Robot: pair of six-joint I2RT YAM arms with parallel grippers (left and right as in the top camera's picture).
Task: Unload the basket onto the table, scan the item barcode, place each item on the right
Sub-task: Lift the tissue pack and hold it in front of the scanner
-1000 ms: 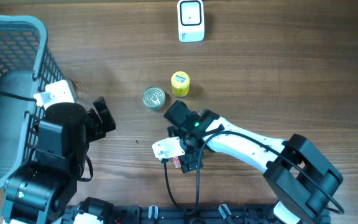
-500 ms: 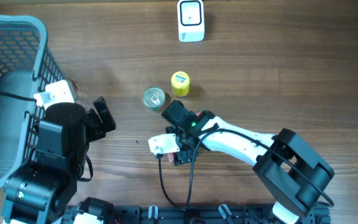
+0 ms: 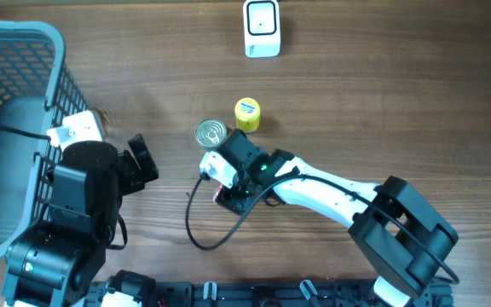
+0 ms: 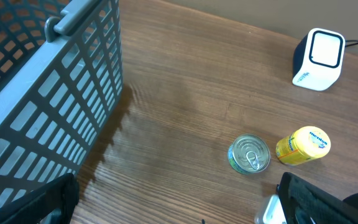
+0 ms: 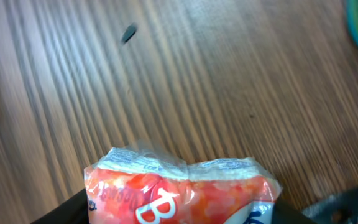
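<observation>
- We see the right gripper (image 3: 226, 193) low over the middle of the wooden table (image 3: 356, 94), just on the near side of the tin can (image 3: 210, 134).
- Its jaws are clenched on a snack packet (image 5: 180, 190). In the right wrist view the dark fingers (image 5: 73, 208) press on the packet's left and right sides.
- The packet is red-orange with a white letter B and a crimped clear seal along its top edge. We see no barcode on the side facing the camera.
- We cannot tell whether the packet is lifted or resting on the wood.
- The barcode scanner (image 3: 261, 28) is a small white unit standing at the far edge of the table, well apart from the packet.
- The tin can stands upright with its pull-tab lid up. A yellow jar (image 3: 246, 114) is just beside it on the right, slightly farther back, and we cannot tell if they touch.
- The left gripper (image 3: 143, 156) sits on the left side of the table with its jaws released and spread wide, nothing between them.
- A blue-grey mesh basket (image 3: 54, 51) fills the far left, next to the left arm.
- A black cable (image 3: 196, 232) loops on the near side of the right gripper.
- A small dark speck (image 5: 128, 34) marks the wood beyond the packet.
</observation>
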